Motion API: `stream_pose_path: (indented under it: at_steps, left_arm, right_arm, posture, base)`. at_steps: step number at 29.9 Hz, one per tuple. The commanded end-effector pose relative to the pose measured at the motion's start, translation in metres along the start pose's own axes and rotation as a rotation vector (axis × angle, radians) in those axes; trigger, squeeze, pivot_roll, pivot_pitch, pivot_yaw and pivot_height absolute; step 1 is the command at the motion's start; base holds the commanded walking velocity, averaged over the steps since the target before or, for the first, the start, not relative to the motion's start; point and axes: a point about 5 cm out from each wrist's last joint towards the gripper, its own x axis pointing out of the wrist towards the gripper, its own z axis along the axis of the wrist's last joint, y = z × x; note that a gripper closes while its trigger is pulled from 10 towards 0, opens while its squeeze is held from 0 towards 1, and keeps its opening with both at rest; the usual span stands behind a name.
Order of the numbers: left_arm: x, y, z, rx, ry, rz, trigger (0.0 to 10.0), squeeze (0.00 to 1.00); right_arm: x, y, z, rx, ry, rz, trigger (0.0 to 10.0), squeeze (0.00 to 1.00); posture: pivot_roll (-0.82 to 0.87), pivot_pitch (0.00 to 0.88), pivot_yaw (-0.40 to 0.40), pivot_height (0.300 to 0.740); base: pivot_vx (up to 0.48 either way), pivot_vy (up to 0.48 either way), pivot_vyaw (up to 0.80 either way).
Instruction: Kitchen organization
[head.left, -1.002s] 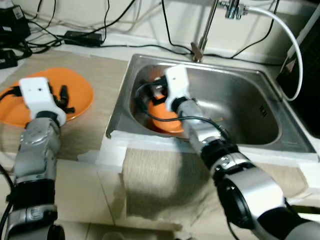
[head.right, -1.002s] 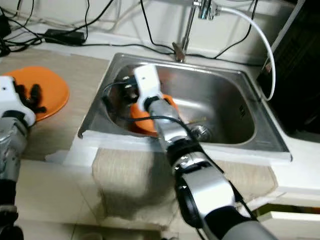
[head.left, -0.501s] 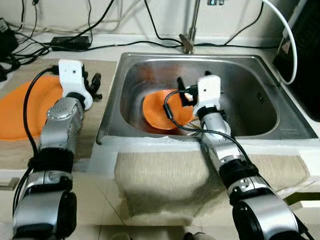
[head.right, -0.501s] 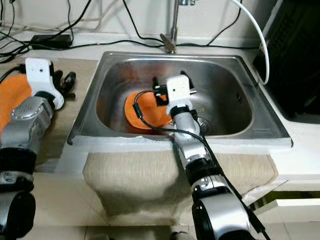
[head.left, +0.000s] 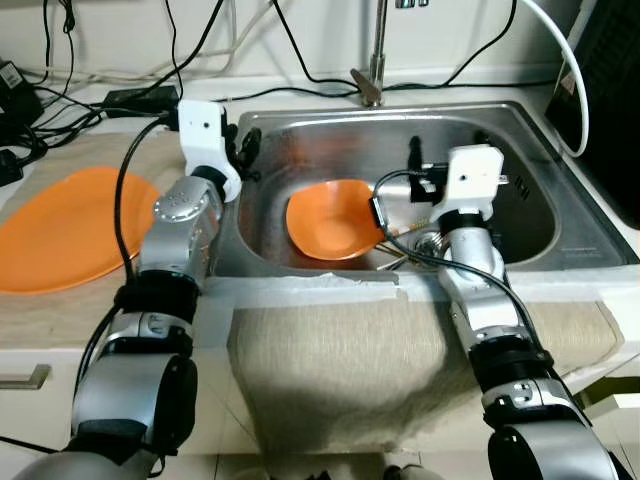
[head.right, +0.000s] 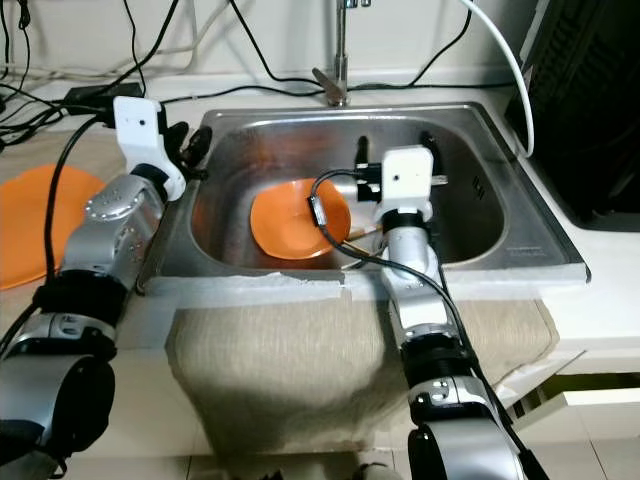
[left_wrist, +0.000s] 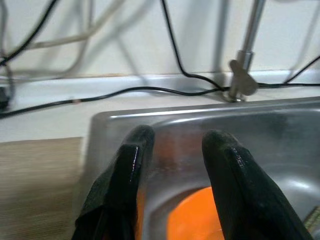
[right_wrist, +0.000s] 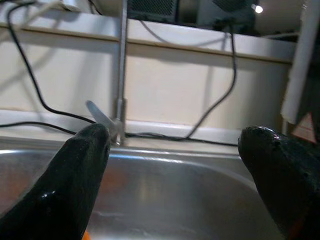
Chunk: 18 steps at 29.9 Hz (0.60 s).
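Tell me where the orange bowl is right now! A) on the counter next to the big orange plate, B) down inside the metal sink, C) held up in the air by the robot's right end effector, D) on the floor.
B: the orange bowl sits on the bottom of the sink, while the right end effector hangs open beside it, empty, and the orange plate lies apart on the counter.

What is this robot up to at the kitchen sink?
It is tidying dishes. A round orange plate lies in the stainless steel sink, held by neither gripper. The right gripper hangs open over the basin beside the plate, and the left gripper is open above the sink's left rim. A larger orange plate sits on the counter to the left.
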Motion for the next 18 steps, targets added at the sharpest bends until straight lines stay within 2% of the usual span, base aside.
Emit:
stream_pose_path:
  at_steps: [1,4,10,12,18]
  left_arm:
    - [0.000,0.001,-0.001,0.005,0.003,-0.003,10.0,0.00]
    - [0.001,0.002,-0.002,0.015,0.011,-0.003,10.0,0.00]
    - [0.005,0.012,0.018,0.063,-0.029,-0.013,10.0,0.00]
    - [0.004,0.025,0.028,0.090,-0.044,0.020,10.0,0.00]
    - [-0.001,0.041,0.031,0.102,-0.040,0.054,10.0,0.00]
  right_arm:
    - [-0.004,0.000,-0.002,0.013,0.023,-0.009,10.0,0.00]
    - [-0.006,0.002,-0.002,0.012,0.028,-0.005,10.0,0.00]
    - [-0.008,0.002,-0.003,0.007,0.039,0.003,10.0,0.00]
    - [-0.009,0.002,-0.004,0.004,0.045,0.008,10.0,0.00]
    - [-0.008,0.002,-0.004,0.001,0.054,0.016,10.0,0.00]
  posture:
    - [-0.10,0.000,0.113,0.740]
    - [-0.10,0.000,0.113,0.740]
    - [-0.10,0.000,0.106,0.740]
    - [-0.09,0.000,0.103,0.740]
    - [-0.08,0.000,0.092,0.740]
  base:
    - [0.000,0.000,0.00]
    - [0.000,0.000,0.00]
    - [0.000,0.000,0.00]
    - [0.000,0.000,0.00]
    - [0.000,0.000,0.00]
